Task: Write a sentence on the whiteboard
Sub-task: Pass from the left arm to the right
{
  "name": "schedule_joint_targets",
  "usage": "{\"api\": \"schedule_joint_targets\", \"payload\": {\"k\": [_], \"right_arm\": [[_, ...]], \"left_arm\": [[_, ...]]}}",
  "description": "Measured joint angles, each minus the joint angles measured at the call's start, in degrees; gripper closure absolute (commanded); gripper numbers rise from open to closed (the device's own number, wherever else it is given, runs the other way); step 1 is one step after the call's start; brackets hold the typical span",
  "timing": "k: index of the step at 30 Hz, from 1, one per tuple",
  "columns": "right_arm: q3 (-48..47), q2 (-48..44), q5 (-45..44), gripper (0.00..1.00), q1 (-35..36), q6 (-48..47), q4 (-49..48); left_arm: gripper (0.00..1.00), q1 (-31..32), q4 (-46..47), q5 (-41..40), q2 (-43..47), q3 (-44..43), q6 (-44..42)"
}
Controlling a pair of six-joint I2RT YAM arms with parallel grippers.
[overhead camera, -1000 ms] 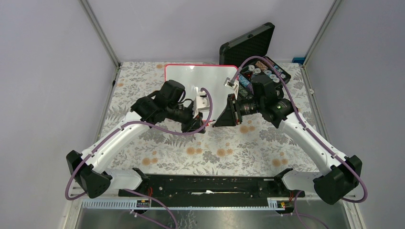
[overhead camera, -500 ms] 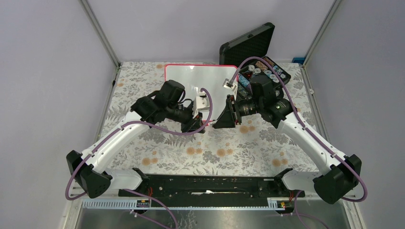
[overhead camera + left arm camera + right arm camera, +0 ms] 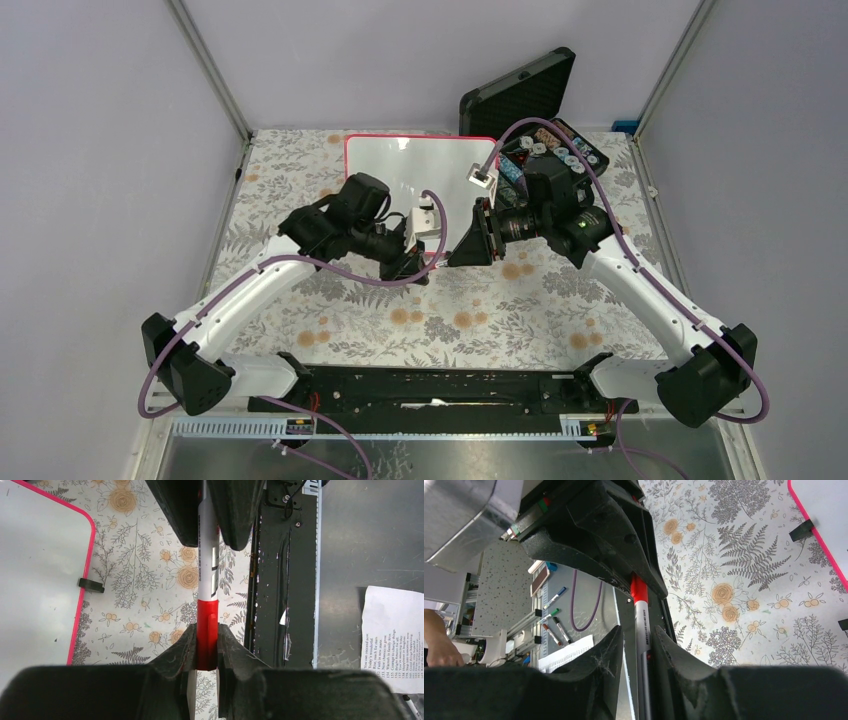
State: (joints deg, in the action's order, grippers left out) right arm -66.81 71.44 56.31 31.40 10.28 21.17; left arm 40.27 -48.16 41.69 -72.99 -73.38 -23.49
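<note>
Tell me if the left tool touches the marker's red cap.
Touching. Left wrist view: the left tool clamps the red cap from both sides, no gap.

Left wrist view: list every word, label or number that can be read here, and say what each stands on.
Printed sheet, at the right edge: a numbered list of short sentences, too small to read reliably.
Marker: dark print along its white barrel, blurred and unreadable.
Whiteboard: no writing on the part in view.
Nothing else carries text.
</note>
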Motion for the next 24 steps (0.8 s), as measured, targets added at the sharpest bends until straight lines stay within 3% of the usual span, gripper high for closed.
{"api": "schedule_joint_targets", "payload": {"k": [14, 20, 24], "right_arm": [[0.0, 0.0, -0.8, 0.61, 0.0, -0.2, 0.3], [0.0, 0.0, -0.9, 0.66, -0.1, -0.3, 0.3], [0.0, 0.0, -1.0, 0.77, -0.1, -0.7, 0.3]], "left_arm": [[1.0, 0.0, 0.7, 0.3, -0.2, 0.3, 2.3], [1.0, 0.1, 0.4, 0.7, -1.7, -1.5, 2.8], [1.0, 0.2, -0.2, 1.3, -2.1, -1.7, 3.0]]}}
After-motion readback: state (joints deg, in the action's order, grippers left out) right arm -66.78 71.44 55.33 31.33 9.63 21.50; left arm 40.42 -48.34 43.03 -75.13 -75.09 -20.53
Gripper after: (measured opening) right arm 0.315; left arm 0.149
